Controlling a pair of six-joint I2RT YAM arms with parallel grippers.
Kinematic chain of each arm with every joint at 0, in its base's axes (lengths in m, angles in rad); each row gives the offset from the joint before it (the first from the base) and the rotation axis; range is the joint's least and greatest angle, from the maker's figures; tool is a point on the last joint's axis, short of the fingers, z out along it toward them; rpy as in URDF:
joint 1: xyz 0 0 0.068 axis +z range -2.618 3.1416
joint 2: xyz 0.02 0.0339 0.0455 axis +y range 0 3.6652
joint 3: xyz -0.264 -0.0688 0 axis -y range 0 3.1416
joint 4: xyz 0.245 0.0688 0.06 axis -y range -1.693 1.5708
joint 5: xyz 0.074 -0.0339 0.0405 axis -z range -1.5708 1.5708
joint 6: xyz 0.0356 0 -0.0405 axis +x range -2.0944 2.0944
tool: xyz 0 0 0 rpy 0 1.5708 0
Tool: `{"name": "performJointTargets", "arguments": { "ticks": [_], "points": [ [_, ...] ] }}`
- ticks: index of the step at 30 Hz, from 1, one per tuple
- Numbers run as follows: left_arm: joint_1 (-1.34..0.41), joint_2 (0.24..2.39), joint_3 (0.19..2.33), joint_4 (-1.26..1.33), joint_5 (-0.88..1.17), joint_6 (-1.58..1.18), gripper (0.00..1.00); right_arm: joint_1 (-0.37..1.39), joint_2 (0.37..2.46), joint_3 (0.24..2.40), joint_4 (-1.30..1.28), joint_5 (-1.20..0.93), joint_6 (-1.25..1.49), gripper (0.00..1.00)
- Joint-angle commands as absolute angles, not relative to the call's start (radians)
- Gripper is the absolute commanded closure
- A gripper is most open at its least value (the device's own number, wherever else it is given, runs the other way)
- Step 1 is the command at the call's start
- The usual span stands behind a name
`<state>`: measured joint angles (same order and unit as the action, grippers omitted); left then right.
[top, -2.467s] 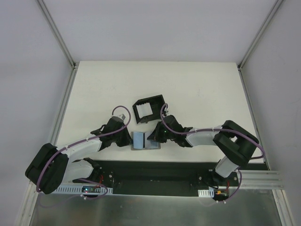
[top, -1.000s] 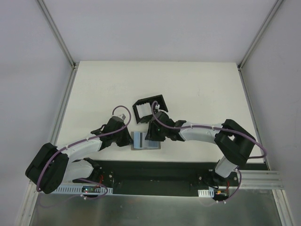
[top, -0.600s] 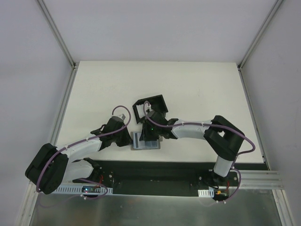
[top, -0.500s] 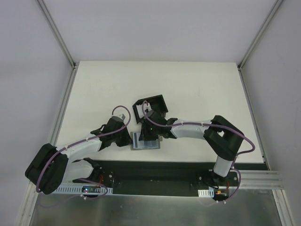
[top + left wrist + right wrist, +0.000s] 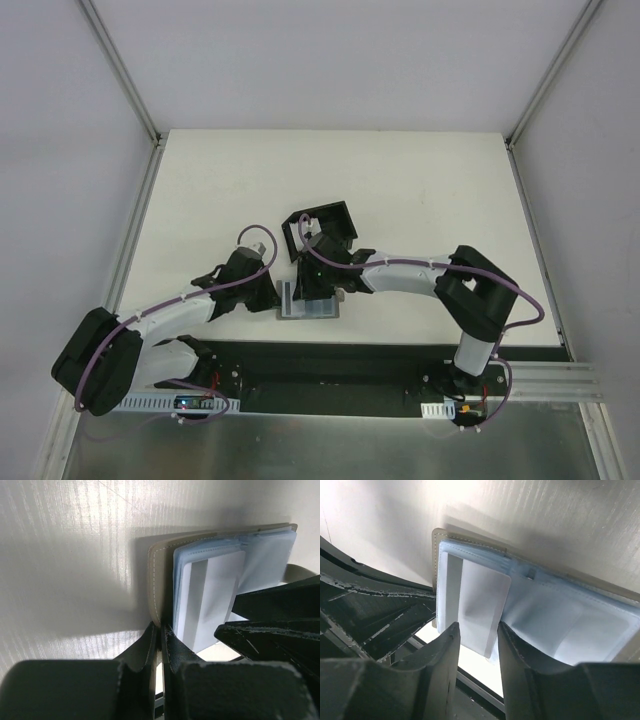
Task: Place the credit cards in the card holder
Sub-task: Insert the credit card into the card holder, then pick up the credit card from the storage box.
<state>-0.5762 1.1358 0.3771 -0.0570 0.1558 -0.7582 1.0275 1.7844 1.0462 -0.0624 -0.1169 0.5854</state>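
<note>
Right wrist: pale card (image 5: pixel 480 600) in grey wallet (image 5: pixel 555 615); right tool (image 5: pixel 477 630) astride it, grip unclear; left tool (image 5: pixel 160 630) pinches wallet; white surface (image 5: pixel 420 180).

right pincer (image 5: pixel 477 639) further left, wider

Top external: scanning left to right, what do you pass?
In order: left arm's elbow → left gripper → grey wallet → right arm's elbow. The right gripper and card holder overlap the wallet sideways, so omitted.
</note>
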Motion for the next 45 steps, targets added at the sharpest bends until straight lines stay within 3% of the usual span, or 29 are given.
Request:
{"name": "performJointTargets", "arguments": {
  "ticks": [1, 9, 17, 36, 45],
  "points": [
    [-0.583, 1.132, 0.360, -0.150, 0.147, -0.726, 1.00, 1.032, 1.701, 1.083, -0.080, -0.111, 0.560, 0.60],
    [-0.583, 1.160, 0.376, -0.152, 0.163, -0.752, 1.00, 1.020, 1.545, 1.034, -0.150, 0.032, 0.489, 0.43],
    [-0.583, 1.124, 0.345, -0.152, 0.150, -0.767, 1.00, 0.968, 1.433, 0.979, -0.160, 0.046, 0.468, 0.34],
    [-0.583, 1.072, 0.319, -0.152, 0.126, -0.776, 1.00, 0.828, 1.428, 1.169, -0.273, 0.045, 0.347, 0.31],
    [-0.583, 1.077, 0.321, -0.152, 0.106, -0.776, 1.00, 0.732, 1.609, 1.350, -0.350, -0.069, 0.273, 0.31]
  ]
}}
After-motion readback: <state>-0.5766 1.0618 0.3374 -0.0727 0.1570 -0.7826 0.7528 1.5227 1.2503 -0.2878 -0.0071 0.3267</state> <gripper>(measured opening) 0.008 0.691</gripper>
